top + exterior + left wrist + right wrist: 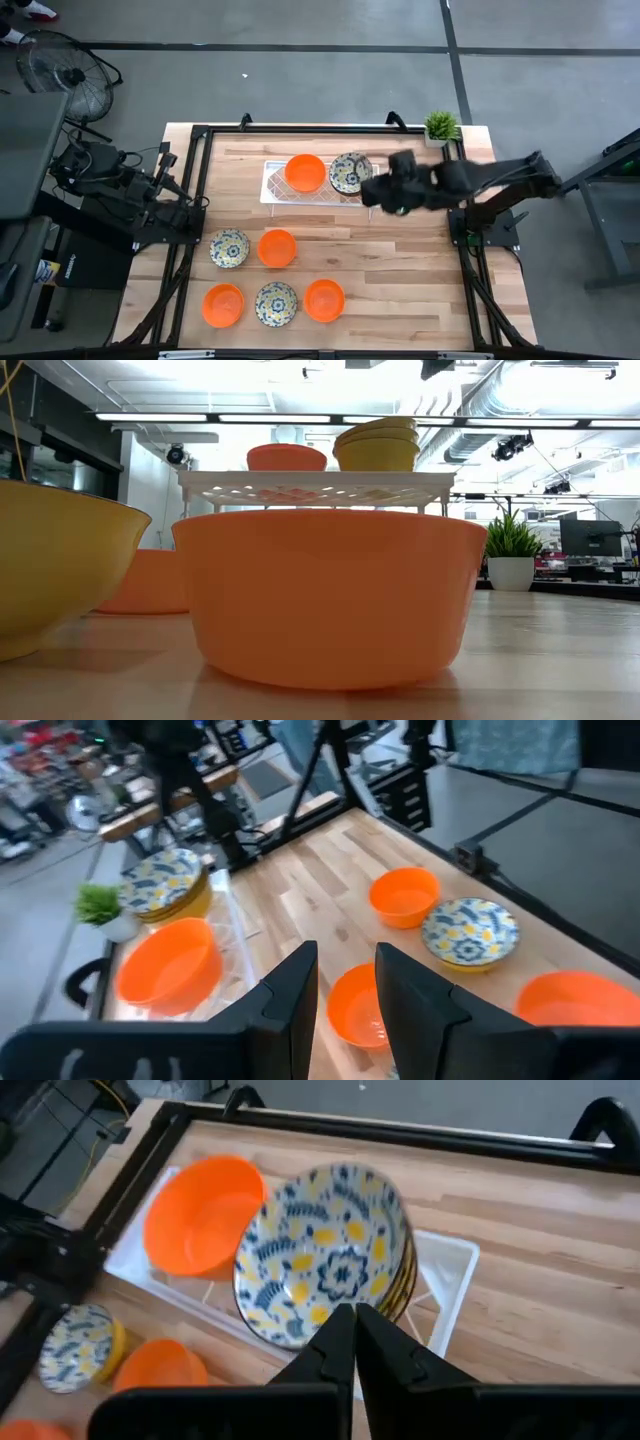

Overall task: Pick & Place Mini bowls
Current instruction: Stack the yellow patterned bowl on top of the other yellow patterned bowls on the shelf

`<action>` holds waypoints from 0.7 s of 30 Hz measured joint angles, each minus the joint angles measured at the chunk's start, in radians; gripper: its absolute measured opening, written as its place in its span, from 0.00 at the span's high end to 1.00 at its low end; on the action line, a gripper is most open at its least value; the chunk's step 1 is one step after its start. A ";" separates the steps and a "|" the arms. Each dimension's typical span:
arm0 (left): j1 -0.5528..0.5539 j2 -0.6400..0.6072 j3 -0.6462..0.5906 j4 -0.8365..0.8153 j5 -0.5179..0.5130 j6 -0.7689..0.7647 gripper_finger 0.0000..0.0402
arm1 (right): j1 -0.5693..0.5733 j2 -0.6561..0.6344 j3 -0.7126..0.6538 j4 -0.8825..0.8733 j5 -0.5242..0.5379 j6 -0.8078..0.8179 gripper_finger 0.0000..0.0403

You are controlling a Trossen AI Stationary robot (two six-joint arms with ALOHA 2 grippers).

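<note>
A white lattice tray [283, 192] stands at the table's far middle. In it sit an orange mini bowl [305, 172] and a stack of floral mini bowls [325, 1255] with yellow outsides [378, 445]. My right gripper [355, 1335] is shut with nothing in it and hovers over the stack's right rim, beside the tray [375, 190]. Nearer the front, floral bowls [229, 248] [276, 303] and orange bowls [277, 247] [223, 305] [324, 300] rest on their bases on the wood. My left gripper [347, 990] is open and drawn back at the table's left edge.
A small potted plant [440, 127] stands at the far right corner. Black frame rails [300, 130] run along the table's far and side edges. Bare wood [420, 280] lies at the near right. In the low view an orange bowl [325, 595] fills the foreground.
</note>
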 joint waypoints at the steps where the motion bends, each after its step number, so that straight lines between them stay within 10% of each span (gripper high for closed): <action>1: 0.000 0.000 0.000 0.001 -0.014 0.002 0.75 | 0.017 -0.003 -0.039 0.033 0.018 0.013 1.00; 21: 0.000 0.000 0.000 0.045 -0.081 -0.004 0.75 | 0.049 -0.152 -0.696 1.067 0.432 -0.553 1.00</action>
